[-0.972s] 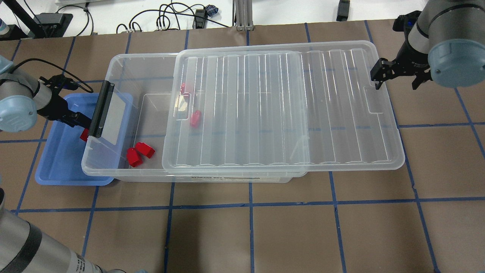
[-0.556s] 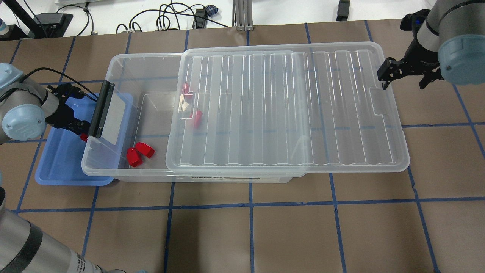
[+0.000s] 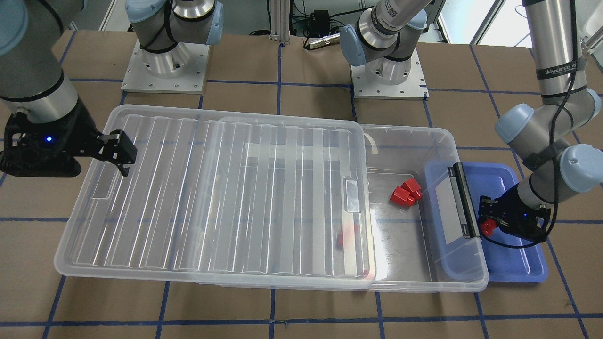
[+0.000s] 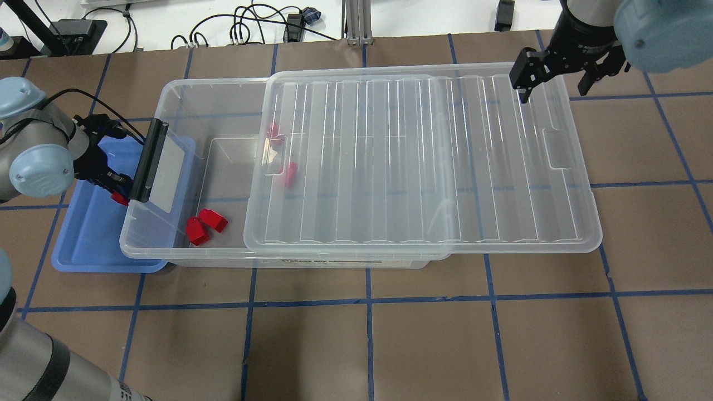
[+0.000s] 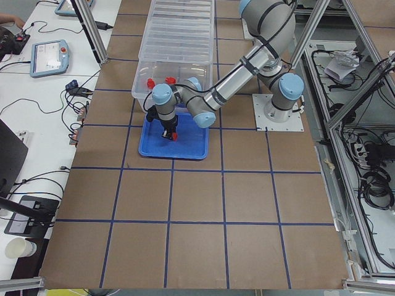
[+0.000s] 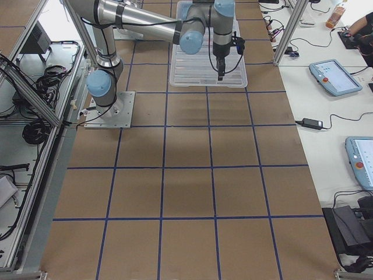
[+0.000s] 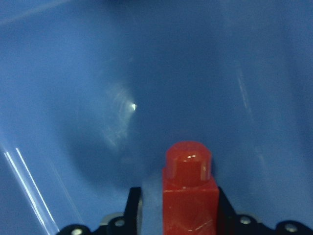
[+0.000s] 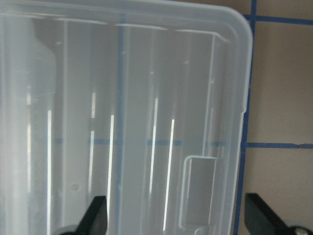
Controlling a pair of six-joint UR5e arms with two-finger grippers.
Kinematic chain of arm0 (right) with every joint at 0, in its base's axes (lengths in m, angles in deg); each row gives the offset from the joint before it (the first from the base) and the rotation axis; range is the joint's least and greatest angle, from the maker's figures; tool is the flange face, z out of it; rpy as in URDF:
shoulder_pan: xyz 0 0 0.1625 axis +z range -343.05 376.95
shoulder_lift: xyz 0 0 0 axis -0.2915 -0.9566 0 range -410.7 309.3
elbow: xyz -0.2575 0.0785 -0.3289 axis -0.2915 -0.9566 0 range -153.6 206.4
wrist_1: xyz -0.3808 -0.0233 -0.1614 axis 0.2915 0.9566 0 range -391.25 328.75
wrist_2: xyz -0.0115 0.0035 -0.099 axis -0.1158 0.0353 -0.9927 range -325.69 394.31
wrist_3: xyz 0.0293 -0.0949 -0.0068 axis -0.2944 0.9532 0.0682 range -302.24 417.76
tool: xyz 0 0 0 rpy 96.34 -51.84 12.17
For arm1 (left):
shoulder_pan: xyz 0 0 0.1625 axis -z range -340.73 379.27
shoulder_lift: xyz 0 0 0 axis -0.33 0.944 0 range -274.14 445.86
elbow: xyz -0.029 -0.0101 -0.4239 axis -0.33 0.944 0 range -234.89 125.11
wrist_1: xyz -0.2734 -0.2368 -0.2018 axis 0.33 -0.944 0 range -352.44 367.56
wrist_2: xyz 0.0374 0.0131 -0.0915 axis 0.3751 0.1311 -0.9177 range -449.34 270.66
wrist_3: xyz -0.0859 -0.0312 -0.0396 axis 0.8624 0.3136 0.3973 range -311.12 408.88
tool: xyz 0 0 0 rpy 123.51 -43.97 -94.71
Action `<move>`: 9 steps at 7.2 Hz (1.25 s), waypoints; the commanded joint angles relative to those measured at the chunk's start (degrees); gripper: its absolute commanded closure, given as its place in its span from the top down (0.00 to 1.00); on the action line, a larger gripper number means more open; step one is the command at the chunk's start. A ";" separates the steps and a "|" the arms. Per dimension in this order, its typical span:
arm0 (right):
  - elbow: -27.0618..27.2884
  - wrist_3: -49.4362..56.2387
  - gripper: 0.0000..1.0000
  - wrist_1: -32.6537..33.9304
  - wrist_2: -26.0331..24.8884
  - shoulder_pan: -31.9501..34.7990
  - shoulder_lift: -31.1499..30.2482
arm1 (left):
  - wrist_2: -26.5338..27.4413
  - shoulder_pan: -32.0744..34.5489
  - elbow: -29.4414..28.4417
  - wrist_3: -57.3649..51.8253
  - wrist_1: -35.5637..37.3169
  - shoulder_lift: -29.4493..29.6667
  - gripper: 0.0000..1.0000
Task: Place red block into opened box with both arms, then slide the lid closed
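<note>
My left gripper (image 4: pixel 115 192) is closing on a red block (image 7: pixel 190 192), low in the blue tray (image 4: pixel 89 239) just beside the black clip bar (image 4: pixel 149 161) of the clear box (image 4: pixel 184 255). The same red block (image 3: pixel 487 228) shows in the front view. The box's left end is uncovered; the clear lid (image 4: pixel 423 161) covers the rest and overhangs on the right. Two red blocks (image 4: pixel 204 225) lie in the uncovered part, and two more (image 4: pixel 288 174) show through the lid's edge. My right gripper (image 4: pixel 553 78) hangs open above the lid's far right corner (image 8: pixel 234 29).
The blue tray is tucked partly under the box's left end. Cables and equipment (image 4: pixel 250 25) lie along the far edge of the table. Both arm bases (image 3: pixel 386 70) stand behind the box. Brown table with blue tape lines (image 4: pixel 367 301) stretches in front.
The lid slid slightly right. My right gripper moved from the lid's right edge to above its far right corner. The left wrist turned a little, its gripper now closing on the red block.
</note>
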 commanded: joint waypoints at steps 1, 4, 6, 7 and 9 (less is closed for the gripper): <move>-2.92 -3.11 1.00 -8.16 3.36 2.13 -2.04 | 0.31 -0.03 -7.26 -0.46 -6.72 -2.37 0.00; -2.21 -3.83 1.00 -8.42 3.28 2.22 -3.27 | -4.49 3.71 -22.46 4.07 -29.21 -6.67 0.00; -2.21 -3.83 1.00 -8.42 3.38 2.31 -3.10 | -4.35 11.88 -21.82 18.90 -35.32 -10.62 0.00; -2.21 -3.83 1.00 -8.25 3.29 2.31 -2.93 | -4.79 14.61 -19.63 27.49 -35.25 -11.68 0.00; -2.21 -3.83 1.00 -8.07 2.94 2.31 -2.84 | -4.70 20.33 -12.96 33.28 -27.92 -12.05 0.00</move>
